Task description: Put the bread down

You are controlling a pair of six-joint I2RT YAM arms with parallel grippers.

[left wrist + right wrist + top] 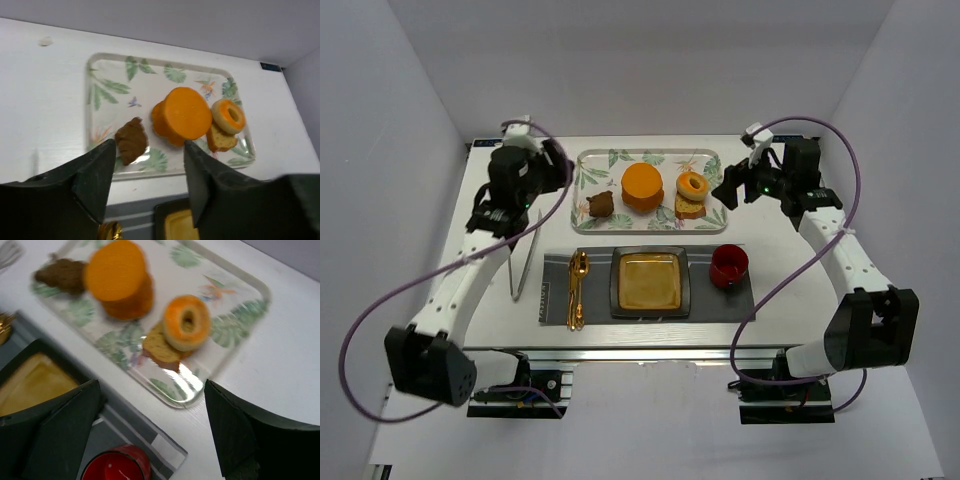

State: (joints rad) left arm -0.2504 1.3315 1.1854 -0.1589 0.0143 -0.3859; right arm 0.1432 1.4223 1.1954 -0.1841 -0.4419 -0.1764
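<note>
A slice of bread point(689, 208) lies on the leaf-patterned tray point(594, 160) under a glazed doughnut point(693, 186); it also shows in the left wrist view point(220, 141) and the right wrist view point(161, 349). A square yellow plate point(649, 282) with a dark rim sits on the grey placemat. My left gripper point(147, 175) is open and empty, by the tray's far left corner. My right gripper point(152, 427) is open and empty, above the tray's right end, near the bread.
The tray also holds a round orange cake point(643, 186) and a brown croissant point(600, 205). A red cup point(729, 266) stands right of the plate, gold cutlery point(577, 288) left of it. Metal tongs point(526, 258) lie left of the mat.
</note>
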